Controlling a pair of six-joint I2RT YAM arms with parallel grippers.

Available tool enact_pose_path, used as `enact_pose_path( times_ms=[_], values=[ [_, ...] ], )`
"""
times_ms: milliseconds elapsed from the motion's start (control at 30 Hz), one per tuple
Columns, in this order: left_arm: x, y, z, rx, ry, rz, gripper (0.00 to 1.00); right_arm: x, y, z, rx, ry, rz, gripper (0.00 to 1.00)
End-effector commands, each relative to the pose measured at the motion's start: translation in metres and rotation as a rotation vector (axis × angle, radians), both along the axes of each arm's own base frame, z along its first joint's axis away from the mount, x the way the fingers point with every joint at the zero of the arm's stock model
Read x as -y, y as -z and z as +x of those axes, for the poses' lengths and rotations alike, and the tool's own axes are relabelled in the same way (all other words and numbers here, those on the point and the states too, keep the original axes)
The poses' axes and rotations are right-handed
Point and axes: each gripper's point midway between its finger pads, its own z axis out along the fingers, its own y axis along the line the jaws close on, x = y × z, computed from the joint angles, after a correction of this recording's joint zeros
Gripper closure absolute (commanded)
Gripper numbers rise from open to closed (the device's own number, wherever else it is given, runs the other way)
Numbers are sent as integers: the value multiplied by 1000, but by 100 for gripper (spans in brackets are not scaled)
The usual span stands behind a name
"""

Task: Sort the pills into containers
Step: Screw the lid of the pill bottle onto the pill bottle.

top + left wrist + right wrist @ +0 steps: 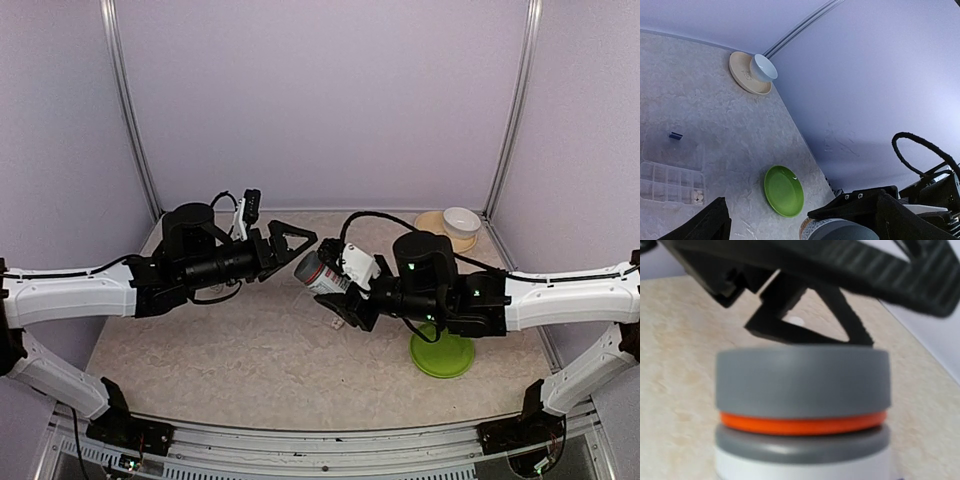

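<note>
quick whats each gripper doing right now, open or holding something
left gripper: open, holding nothing.
right gripper: closed on the pill bottle, its grey cap on.

One bottle (318, 272), pill box (665, 181), bowl (763, 67); two plates (784, 191) (739, 73)

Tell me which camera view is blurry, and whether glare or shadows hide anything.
Right wrist: the bottle looms close, soft and out of focus. Left wrist: tilted but sharp; the clear pill box is faint against the table; small highlight on the bowl. Top external: even light, only soft shadows, nothing hidden by glare.
</note>
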Motion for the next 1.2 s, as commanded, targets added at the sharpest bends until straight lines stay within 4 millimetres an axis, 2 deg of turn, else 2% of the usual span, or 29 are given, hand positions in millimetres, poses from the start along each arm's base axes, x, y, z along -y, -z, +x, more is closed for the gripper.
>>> enact_pose_path(
  times_ms=[0,567,800,1000,1167],
  values=[
    [12,0,-10,-45,83,10,1,11,-6,5,85,44,-41,79],
    [31,7,-21,-102,177,18,18,21,4,18,132,119,-115,79],
    [35,8,-22,-96,198,10,42,19,4,18,131,110,-119,79],
    [42,10,-28,-95,234,15,46,19,8,18,120,111,-134,79],
    [48,8,-34,-57,276,30,56,15,11,16,88,94,-150,79]
  ],
)
